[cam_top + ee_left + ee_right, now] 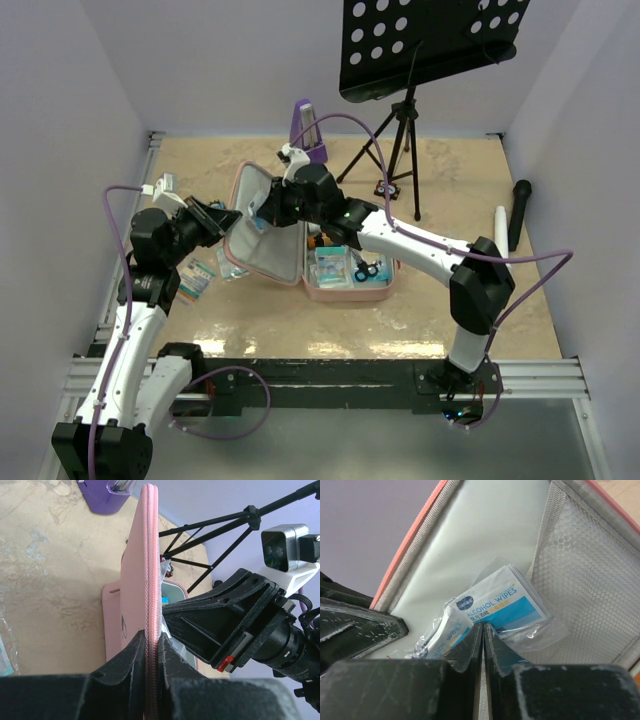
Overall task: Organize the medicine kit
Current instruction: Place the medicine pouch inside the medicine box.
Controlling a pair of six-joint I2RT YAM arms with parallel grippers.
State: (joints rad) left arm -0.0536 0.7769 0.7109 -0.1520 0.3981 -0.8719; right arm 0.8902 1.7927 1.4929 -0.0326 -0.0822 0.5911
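Note:
The pink medicine kit [262,250] lies open mid-table, its lid tipped up on the left and its base [350,291] holding packets and scissors. My left gripper [232,218] is shut on the lid's zipper edge [149,555]; in the left wrist view its fingertips [152,647] pinch that rim. My right gripper [262,212] reaches inside the raised lid. In the right wrist view it [483,627] is shut on the edge of a clear bag of alcohol wipes [505,602], which rests against the grey lining [485,530] beside the mesh pocket [590,580].
Loose packets [200,275] lie on the table left of the kit. A purple metronome [308,128] stands at the back. A music stand's tripod [400,130] is behind the kit. A black microphone [520,212] and a white tube [499,222] lie at the right.

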